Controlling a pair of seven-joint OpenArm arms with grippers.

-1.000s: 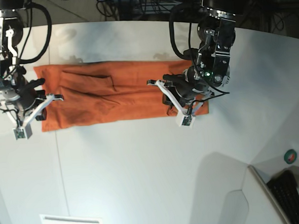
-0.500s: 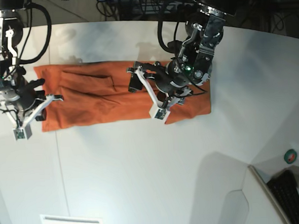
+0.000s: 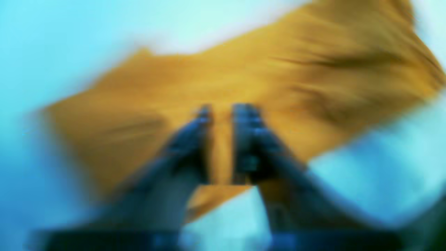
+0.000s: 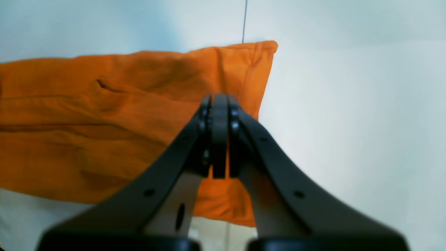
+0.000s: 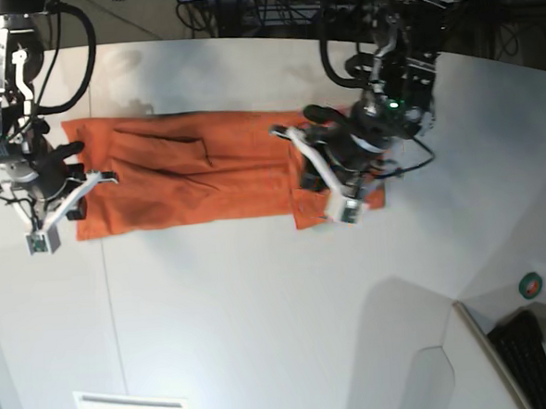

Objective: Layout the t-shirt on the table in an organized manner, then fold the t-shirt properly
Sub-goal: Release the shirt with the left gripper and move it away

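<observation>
The orange t-shirt [image 5: 188,177] lies as a long folded strip across the far part of the white table [image 5: 261,307]. My left gripper [image 5: 313,179] is above the strip's right part, where the cloth is folded over. The left wrist view is badly blurred: the left gripper [image 3: 221,115] is closing with orange t-shirt [image 3: 313,69] cloth in the narrow slit between its fingers. My right gripper [image 5: 76,193] rests over the strip's left end. In the right wrist view the right gripper [image 4: 218,104] has its pads pressed together above the t-shirt [image 4: 87,139], no cloth between them, and bare table [image 4: 348,104] beside it.
A small white plate [image 5: 128,408] lies near the front left. A thin seam [image 5: 109,298] runs down the tabletop. A round green and red object [image 5: 530,286] and a dark keyboard-like item [image 5: 523,356] sit at the right. Cables hang behind the far edge.
My left arm swung over the shirt's middle with its jaws apart, then back right, and is closing. The shirt's right end now lies folded over. The right arm has stayed put.
</observation>
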